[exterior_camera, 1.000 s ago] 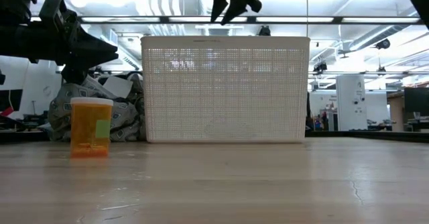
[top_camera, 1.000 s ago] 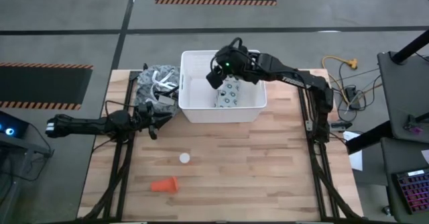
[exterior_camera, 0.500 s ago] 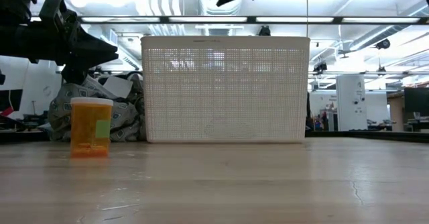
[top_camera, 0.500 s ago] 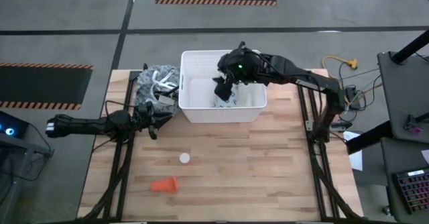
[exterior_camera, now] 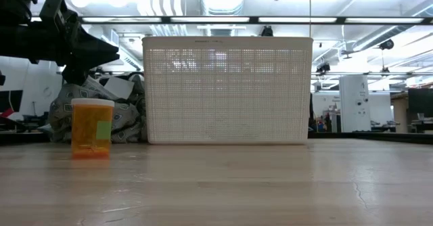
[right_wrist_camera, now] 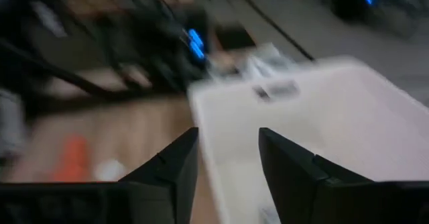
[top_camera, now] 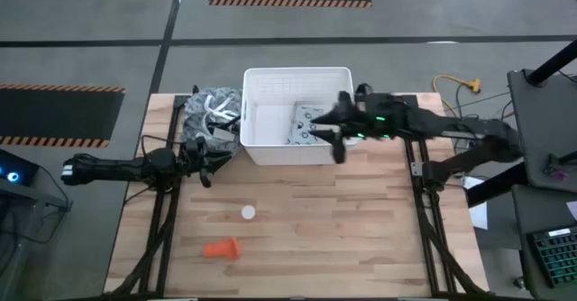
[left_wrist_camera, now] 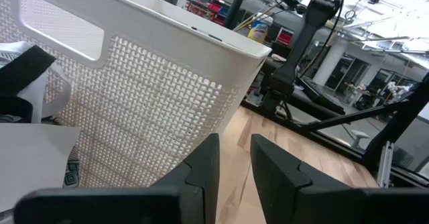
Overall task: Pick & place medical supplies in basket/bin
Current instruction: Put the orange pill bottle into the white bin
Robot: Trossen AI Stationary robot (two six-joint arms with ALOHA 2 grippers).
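The white ribbed tub [top_camera: 266, 112] stands at the table's far middle, and its wall fills the middle of the low view [exterior_camera: 226, 91]. The pale packet with ring marks [top_camera: 306, 125] lies flat inside it. A small white round item [top_camera: 248, 213] and an orange piece [top_camera: 221, 248] rest on the near left boards. An orange vial [exterior_camera: 92, 128] stands upright in the low view. My right gripper [top_camera: 337, 146] hovers open over the tub's near right corner, holding nothing; its wrist view [right_wrist_camera: 228, 157] is blurred. My left gripper [top_camera: 207, 169] waits left of the tub, open by a narrow gap [left_wrist_camera: 234, 160].
A grey and white heap of cloth and cords [top_camera: 209, 114] lies against the tub's left wall, just beyond my left gripper. Bare wooden boards [top_camera: 343, 229] stretch across the near and right parts of the table. Black frame rails [top_camera: 424, 211] run along both sides.
My right gripper has drawn back from above the tub's inside toward the table's right and near side, and now stands over the tub's near right corner; in the low view it has slid right along the top edge. The packet has stayed in the tub.
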